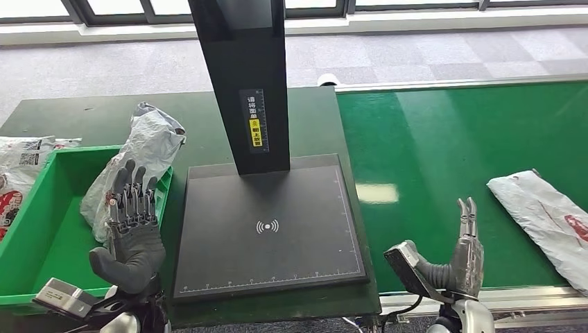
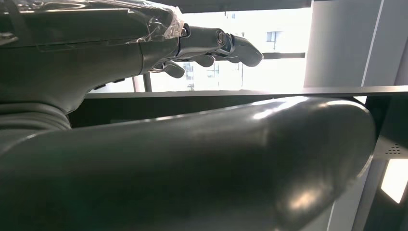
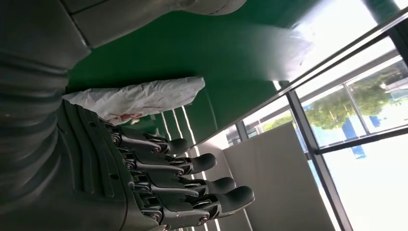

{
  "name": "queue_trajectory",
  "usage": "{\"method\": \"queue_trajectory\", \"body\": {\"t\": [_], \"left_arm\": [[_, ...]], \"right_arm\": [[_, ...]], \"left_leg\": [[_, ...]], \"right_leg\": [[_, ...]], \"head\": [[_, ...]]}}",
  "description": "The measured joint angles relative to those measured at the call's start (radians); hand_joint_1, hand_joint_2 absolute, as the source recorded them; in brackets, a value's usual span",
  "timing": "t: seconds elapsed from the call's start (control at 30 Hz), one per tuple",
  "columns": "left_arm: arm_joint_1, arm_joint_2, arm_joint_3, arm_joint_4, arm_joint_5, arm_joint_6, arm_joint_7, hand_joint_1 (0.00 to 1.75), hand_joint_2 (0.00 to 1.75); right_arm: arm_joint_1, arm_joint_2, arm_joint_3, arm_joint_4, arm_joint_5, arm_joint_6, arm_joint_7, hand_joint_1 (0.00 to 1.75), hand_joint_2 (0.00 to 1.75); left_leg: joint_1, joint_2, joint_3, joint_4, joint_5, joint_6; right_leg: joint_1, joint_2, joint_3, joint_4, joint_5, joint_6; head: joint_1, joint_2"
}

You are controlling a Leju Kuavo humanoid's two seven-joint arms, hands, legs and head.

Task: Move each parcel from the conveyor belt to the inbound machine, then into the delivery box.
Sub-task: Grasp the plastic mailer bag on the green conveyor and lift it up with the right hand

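Observation:
A white plastic parcel (image 1: pixel 548 218) with red print lies on the green conveyor belt (image 1: pixel 444 152) at the right; the right wrist view shows the same parcel (image 3: pixel 139 98) beyond my fingers. My right hand (image 1: pixel 461 257) stands upright at the belt's near edge, left of that parcel, fingers straight and holding nothing. A crumpled grey-white parcel (image 1: pixel 142 159) leans over the rim of the green delivery box (image 1: pixel 48 229). My left hand (image 1: pixel 132 229) is raised just in front of it, fingers spread, empty. The black inbound machine (image 1: pixel 267 229) sits between my hands with a bare scan plate.
The machine's black post (image 1: pixel 243 76) rises from the back of the plate. More printed parcels (image 1: pixel 21 166) lie at the far left beside the box. The dark green table (image 1: pixel 97 114) extends behind the box. Grey floor and windows lie beyond.

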Motion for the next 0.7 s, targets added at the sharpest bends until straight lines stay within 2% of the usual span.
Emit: {"method": "queue_trajectory", "body": {"t": [0.17,0.37,0.53,0.7], "left_arm": [[-0.002,0.002,0.0,0.003,0.0,-0.004,0.0,0.0,0.0],[-0.012,0.004,0.0,0.022,0.001,-0.024,0.0,0.0,0.0],[-0.018,0.007,0.0,0.038,0.017,-0.044,0.001,0.0,0.0],[-0.007,0.009,0.0,0.04,0.021,-0.06,0.001,0.0,0.0]], "right_arm": [[-0.015,-0.012,-0.046,0.046,0.023,0.008,0.011,0.0,1.75],[-0.036,-0.047,-0.122,0.122,0.162,0.013,0.08,0.0,1.75],[-0.11,-0.116,-0.209,0.282,0.215,0.026,0.102,0.0,1.75],[-0.223,-0.221,-0.265,0.529,0.278,0.009,0.179,0.0,1.75]], "left_leg": [[0.0,0.0,0.0,0.0,0.0,0.0],[0.0,0.0,-0.002,0.0,0.0,0.0],[0.0,0.002,-0.008,0.0,-0.001,0.002],[-0.001,0.001,-0.003,0.002,-0.001,0.003]], "right_leg": [[0.001,0.0,-0.001,0.0,0.0,0.0],[0.001,0.0,-0.002,0.0,0.0,0.0],[0.0,0.001,-0.001,0.0,0.0,0.001],[-0.001,0.001,-0.002,0.0,0.001,0.002]], "head": [[0.0,0.0],[0.0,0.0],[0.0,0.0],[0.0,0.0]]}}
